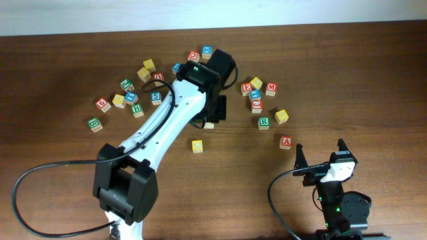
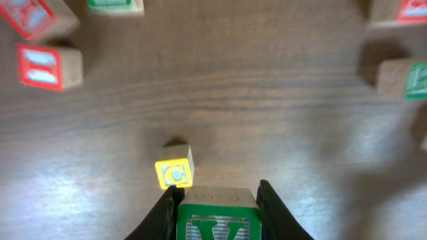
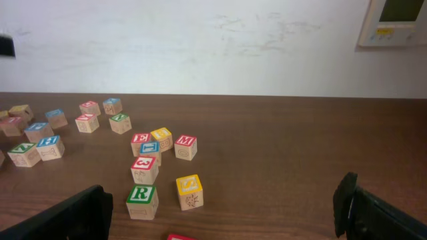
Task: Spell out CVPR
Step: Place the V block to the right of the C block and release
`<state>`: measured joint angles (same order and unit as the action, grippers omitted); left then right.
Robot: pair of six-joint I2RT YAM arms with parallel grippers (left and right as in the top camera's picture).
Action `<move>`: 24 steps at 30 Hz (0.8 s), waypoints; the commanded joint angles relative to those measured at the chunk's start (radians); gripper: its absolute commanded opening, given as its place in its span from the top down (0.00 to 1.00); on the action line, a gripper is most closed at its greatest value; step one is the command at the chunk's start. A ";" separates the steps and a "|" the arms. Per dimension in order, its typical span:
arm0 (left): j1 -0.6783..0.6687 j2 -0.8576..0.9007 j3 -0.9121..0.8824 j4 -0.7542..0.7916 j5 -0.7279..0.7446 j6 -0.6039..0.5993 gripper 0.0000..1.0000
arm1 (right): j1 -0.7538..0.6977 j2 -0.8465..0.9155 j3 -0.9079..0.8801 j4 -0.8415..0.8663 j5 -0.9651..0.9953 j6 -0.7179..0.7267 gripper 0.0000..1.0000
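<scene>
My left gripper (image 2: 219, 189) is shut on a wooden block with a green V (image 2: 217, 219) and holds it above the table. A yellow C block (image 2: 175, 173) lies on the table just beyond and left of the fingers. In the overhead view the left gripper (image 1: 212, 119) hangs over the middle of the table, with the C block (image 1: 197, 145) nearer the front. A green R block (image 1: 264, 122) lies to the right; it also shows in the right wrist view (image 3: 142, 200). My right gripper (image 1: 320, 153) is open and empty at the front right.
Several loose letter blocks lie scattered at the back left (image 1: 127, 100) and in a cluster at the right (image 1: 257, 90). A red A block (image 1: 285, 142) lies just ahead of the right gripper. A yellow block (image 3: 189, 191) sits beside the R.
</scene>
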<state>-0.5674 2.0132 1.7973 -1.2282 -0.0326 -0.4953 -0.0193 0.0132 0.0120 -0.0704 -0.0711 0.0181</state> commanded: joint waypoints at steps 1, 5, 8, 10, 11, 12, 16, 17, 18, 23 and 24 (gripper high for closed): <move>-0.014 -0.021 -0.132 0.092 0.052 -0.037 0.78 | -0.007 -0.007 -0.006 -0.003 0.005 -0.003 0.02; -0.058 -0.021 -0.309 0.286 0.063 -0.081 0.78 | -0.007 -0.007 -0.006 -0.003 0.005 -0.003 0.02; -0.080 -0.020 -0.418 0.420 0.040 -0.101 0.78 | -0.007 -0.007 -0.006 -0.003 0.005 -0.003 0.02; -0.080 -0.020 -0.461 0.469 -0.030 -0.117 0.78 | -0.007 -0.007 -0.006 -0.003 0.005 -0.003 0.02; -0.080 -0.020 -0.471 0.481 -0.050 -0.122 0.78 | -0.007 -0.007 -0.006 -0.003 0.005 -0.003 0.02; -0.080 -0.020 -0.476 0.488 -0.055 -0.122 0.77 | -0.007 -0.007 -0.006 -0.003 0.005 -0.003 0.02; -0.080 -0.020 -0.476 0.493 -0.081 -0.122 0.76 | -0.007 -0.007 -0.006 -0.003 0.005 -0.003 0.02; -0.080 -0.020 -0.476 0.495 -0.105 -0.122 0.76 | -0.007 -0.007 -0.006 -0.003 0.005 -0.003 0.02; -0.079 -0.020 -0.476 0.495 -0.107 -0.122 0.76 | -0.007 -0.007 -0.006 -0.003 0.005 -0.003 0.02; -0.080 -0.020 -0.476 0.492 -0.105 -0.122 0.74 | -0.007 -0.007 -0.006 -0.003 0.005 -0.003 0.02; -0.080 -0.020 -0.476 0.491 -0.102 -0.122 0.74 | -0.007 -0.007 -0.006 -0.003 0.005 -0.003 0.02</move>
<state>-0.6487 2.0006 1.3422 -0.7334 -0.1097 -0.6071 -0.0193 0.0128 0.0120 -0.0704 -0.0711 0.0189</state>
